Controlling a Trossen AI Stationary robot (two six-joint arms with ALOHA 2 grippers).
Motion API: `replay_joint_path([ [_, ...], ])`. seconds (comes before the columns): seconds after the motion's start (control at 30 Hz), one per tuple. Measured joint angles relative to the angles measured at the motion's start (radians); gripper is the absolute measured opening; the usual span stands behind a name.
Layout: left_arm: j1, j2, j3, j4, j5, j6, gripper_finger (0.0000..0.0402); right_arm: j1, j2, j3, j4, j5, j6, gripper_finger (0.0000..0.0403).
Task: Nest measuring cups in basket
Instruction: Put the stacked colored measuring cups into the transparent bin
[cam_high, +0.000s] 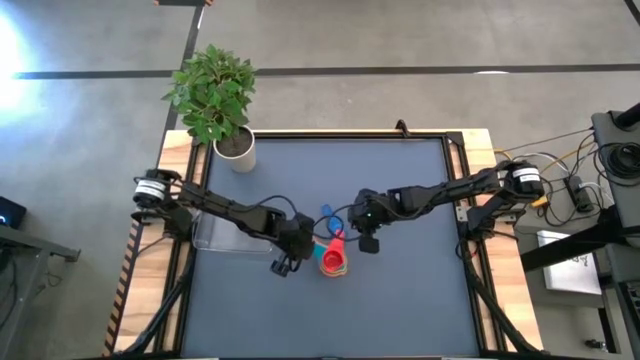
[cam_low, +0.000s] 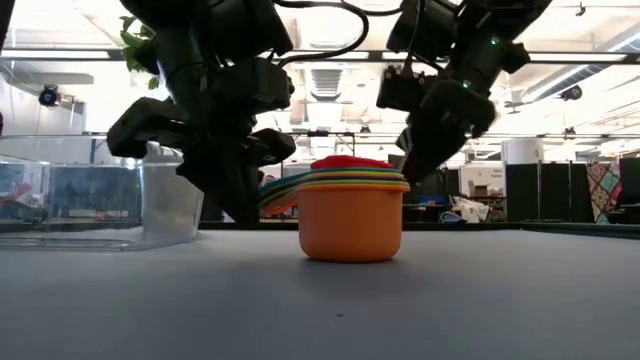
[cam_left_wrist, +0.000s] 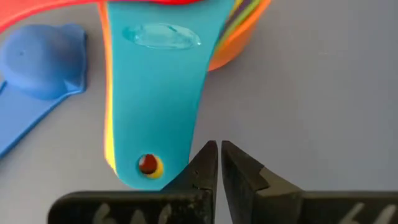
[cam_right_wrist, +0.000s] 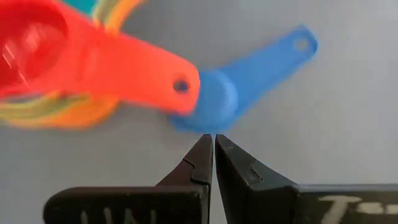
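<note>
No words or numbers could be read on anything; the left gripper (cam_left_wrist: 219, 163) and right gripper (cam_right_wrist: 213, 155) had pale marks on their dark bars, but these were cut off.

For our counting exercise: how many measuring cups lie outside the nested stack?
1. The blue measuring cup lies alone on the table, beside the red cup topping the nested stack. The stack stands outside the clear basket; others may be hidden.

Grey floor (cam_high: 400, 40) with dark seams — ceiling lights (cam_low: 330, 75), distant partitions (cam_low: 530, 185).
</note>
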Motion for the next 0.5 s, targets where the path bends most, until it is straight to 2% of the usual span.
replay_joint_path([
  [0.17, 0.028, 0.000, 0.000, 0.008, -0.002, 0.003, 0.0003, 0.000, 0.000, -0.010, 0.077, -0.009, 0.005, 0.0008],
  [0.4, 0.038, 0.000, 0.000, 0.007, -0.001, 0.008, 0.0003, -0.002, -0.008, -0.014, -0.020, -0.009, 0.040, 0.0008],
  [0.5, 0.038, 0.000, 0.000, 0.006, -0.001, 0.013, 0.0003, -0.002, -0.006, -0.026, -0.023, -0.071, 0.062, 0.0008],
])
